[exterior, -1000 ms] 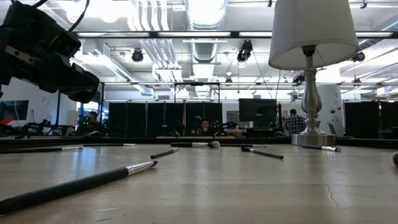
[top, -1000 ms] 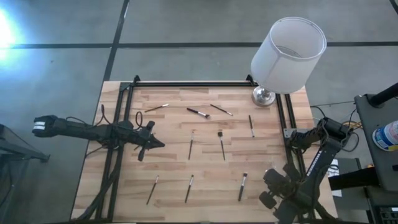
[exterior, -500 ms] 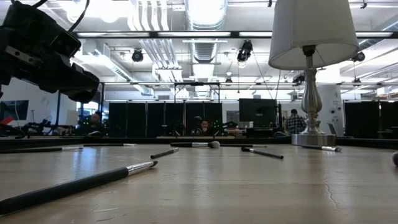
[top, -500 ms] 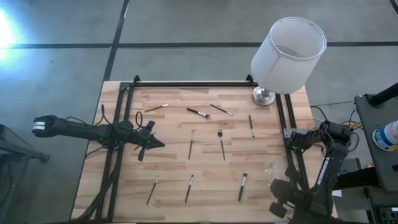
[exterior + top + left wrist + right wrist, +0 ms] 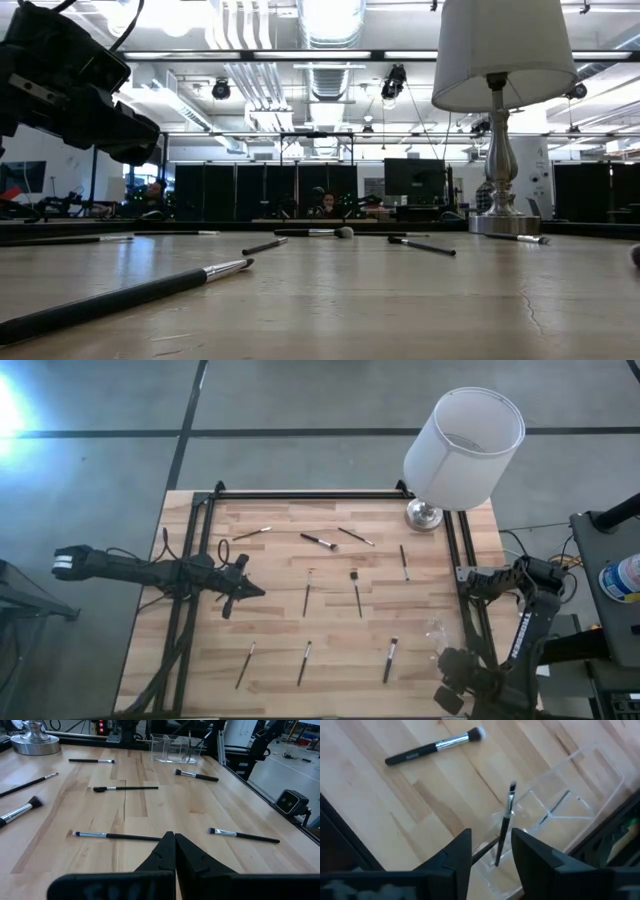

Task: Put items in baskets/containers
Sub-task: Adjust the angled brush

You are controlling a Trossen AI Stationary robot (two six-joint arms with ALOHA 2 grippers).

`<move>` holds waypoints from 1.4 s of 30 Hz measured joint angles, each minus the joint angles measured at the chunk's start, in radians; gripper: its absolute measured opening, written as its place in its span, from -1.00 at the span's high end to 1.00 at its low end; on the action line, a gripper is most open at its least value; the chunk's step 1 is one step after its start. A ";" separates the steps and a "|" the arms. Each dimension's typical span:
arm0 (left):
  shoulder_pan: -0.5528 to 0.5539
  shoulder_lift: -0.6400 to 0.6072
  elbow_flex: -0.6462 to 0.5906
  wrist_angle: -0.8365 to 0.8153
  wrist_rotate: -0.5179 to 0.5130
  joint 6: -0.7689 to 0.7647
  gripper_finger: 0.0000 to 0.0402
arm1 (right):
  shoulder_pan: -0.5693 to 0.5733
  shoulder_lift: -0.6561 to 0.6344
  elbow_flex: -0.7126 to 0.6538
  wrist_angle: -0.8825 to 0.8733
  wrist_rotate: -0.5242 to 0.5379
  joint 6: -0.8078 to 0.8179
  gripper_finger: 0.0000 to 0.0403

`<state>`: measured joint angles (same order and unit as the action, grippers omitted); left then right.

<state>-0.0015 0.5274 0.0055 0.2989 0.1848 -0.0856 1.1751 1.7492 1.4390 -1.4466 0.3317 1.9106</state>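
Several thin brushes lie flat and scattered on the wooden table, among them one (image 5: 307, 596) at the middle and one (image 5: 390, 659) near the front. A clear container (image 5: 580, 780) stands at the table's right edge (image 5: 435, 630). One brush (image 5: 505, 822) stands in it, tilted, its lower end down in a compartment. My right gripper (image 5: 490, 837) is open just above the container, a finger on either side of that brush, apart from it. My left gripper (image 5: 172, 840) is shut and hovers over the table's left part (image 5: 250, 590), holding nothing.
A lamp with a big white shade (image 5: 465, 445) and a metal foot (image 5: 423, 515) stands at the far right corner. A black frame (image 5: 300, 495) runs along the table's edges. Another brush (image 5: 435, 746) lies on the table just beside the container.
My right gripper has drawn a little toward the table's near edge, and the clear container now shows beyond it in the high view. The left arm has kept still.
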 joint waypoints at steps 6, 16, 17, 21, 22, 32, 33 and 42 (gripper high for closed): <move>0.000 0.000 0.000 0.000 0.000 0.000 1.00 | -0.079 0.000 0.002 -0.103 -0.067 0.033 0.54; 0.000 0.000 0.000 -0.001 0.001 0.003 1.00 | -0.159 -0.125 -0.116 -0.084 -0.100 -0.146 0.96; 0.000 0.000 0.000 -0.002 0.001 0.003 1.00 | -0.160 -0.145 -0.134 -0.050 -0.098 -0.166 0.96; 0.000 0.000 0.000 -0.002 0.001 0.004 1.00 | -0.177 -0.192 -0.218 0.104 -0.094 -0.258 0.96; 0.000 0.000 0.000 -0.002 0.001 0.004 1.00 | -0.184 -0.194 -0.236 0.133 -0.095 -0.279 0.96; 0.000 0.000 0.000 -0.002 0.001 0.004 1.00 | -0.203 -0.241 -0.314 0.371 -0.133 -0.413 0.96; 0.000 0.000 0.000 -0.002 0.001 0.003 1.00 | -0.203 -0.243 -0.306 0.372 -0.141 -0.402 0.96; 0.000 0.000 0.000 -0.003 0.001 0.000 1.00 | -0.181 -0.226 -0.204 0.372 -0.220 -0.292 0.96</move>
<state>-0.0017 0.5274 0.0055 0.2959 0.1860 -0.0853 0.9937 1.5235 1.2348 -1.0745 0.1113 1.6187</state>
